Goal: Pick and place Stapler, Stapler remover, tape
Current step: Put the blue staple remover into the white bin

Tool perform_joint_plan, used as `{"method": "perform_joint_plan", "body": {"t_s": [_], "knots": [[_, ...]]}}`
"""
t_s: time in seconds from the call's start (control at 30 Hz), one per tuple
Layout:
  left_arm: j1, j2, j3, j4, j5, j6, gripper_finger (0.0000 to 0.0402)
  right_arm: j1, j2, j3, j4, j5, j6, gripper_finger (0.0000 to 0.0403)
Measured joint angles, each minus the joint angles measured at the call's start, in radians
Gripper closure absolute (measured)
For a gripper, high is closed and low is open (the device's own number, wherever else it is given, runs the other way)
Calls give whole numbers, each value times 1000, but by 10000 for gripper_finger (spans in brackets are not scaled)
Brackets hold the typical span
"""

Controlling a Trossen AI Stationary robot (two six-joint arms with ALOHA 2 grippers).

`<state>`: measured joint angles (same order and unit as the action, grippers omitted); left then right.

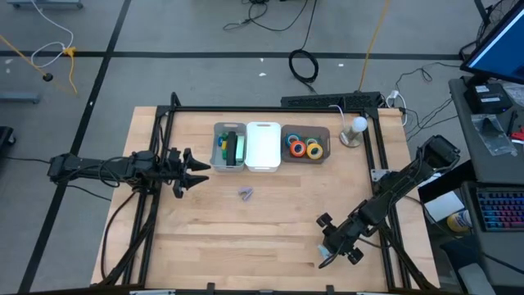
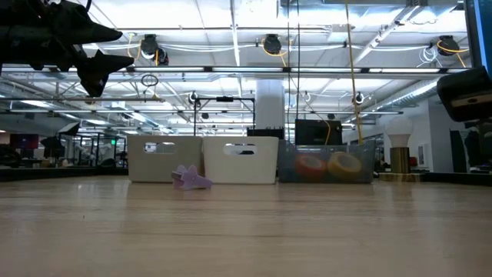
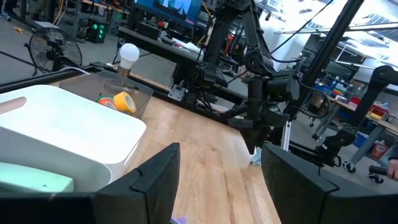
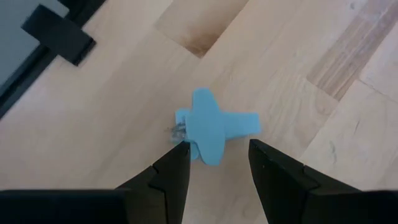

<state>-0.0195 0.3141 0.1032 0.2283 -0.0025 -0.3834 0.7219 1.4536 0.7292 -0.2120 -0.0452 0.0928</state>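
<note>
Right wrist view: right hand (image 4: 214, 163) part-open over blue stapler remover (image 4: 211, 132), gripping nothing; left hand (image 1: 196, 173) wide, empty.

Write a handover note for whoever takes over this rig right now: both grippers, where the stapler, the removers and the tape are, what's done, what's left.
Left gripper: open, holding nothing, raised at the table's left, near the grey bin.
Right gripper: open, low over the blue plastic staple remover on the wood, front right.
Done: green stapler in the grey bin; coloured tape rolls in the clear bin.
Left: the blue remover, and the purple staple remover mid-table, probably for the white bin.
</note>
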Motion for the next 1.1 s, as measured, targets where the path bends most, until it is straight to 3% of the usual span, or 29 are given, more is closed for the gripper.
{"method": "perform_joint_plan", "body": {"t_s": [0.5,1.1], "knots": [[0,0,0,0,0,1,176,0,0,0,24,-4,107,249],[0,0,0,0,0,2,176,0,-1,-1,89,-6,135,324]]}}
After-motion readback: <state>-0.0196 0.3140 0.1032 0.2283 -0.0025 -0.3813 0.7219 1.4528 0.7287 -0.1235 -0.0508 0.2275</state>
